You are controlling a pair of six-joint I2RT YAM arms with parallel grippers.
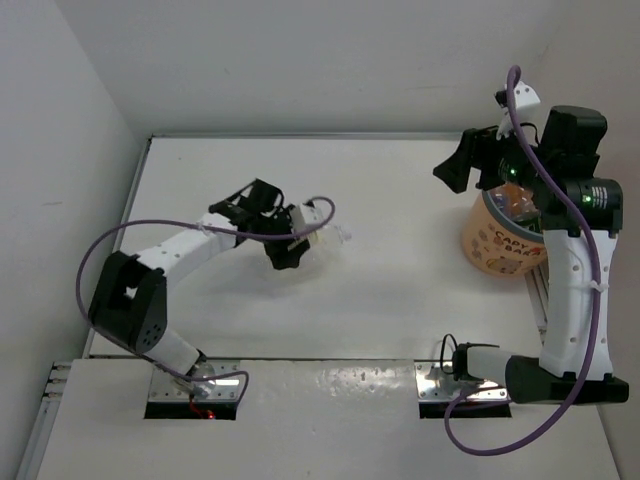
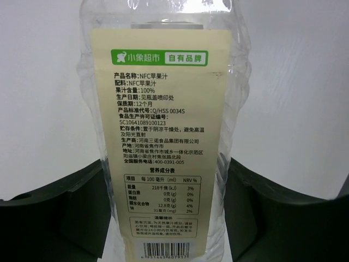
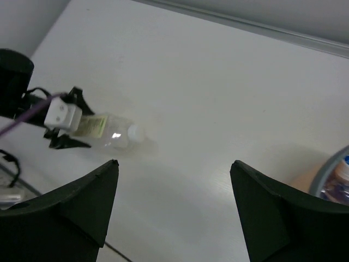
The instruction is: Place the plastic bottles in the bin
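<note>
Bottles: top view is showing just one bottle (image 1: 333,240) held up over the tabletop (image 1: 380,300), mid-left, with the left tool (image 1: 303,245) at its base. The bin (image 1: 488,248) is sitting far right under the right arm, contents unclear from here.

Left wrist is giving what top can't: cream label filling the gap, fingers (image 2: 60,218) looking pressed to both sides, so the tool is pinching the bottle, already lifting it.

Right wrist is showing the right tool (image 3: 174,164) spread and carrying nothing, hanging near the bin rim, with a blue-labelled bottle (image 3: 341,170) inside.

Judging: mostly done, this one remaining.
</note>
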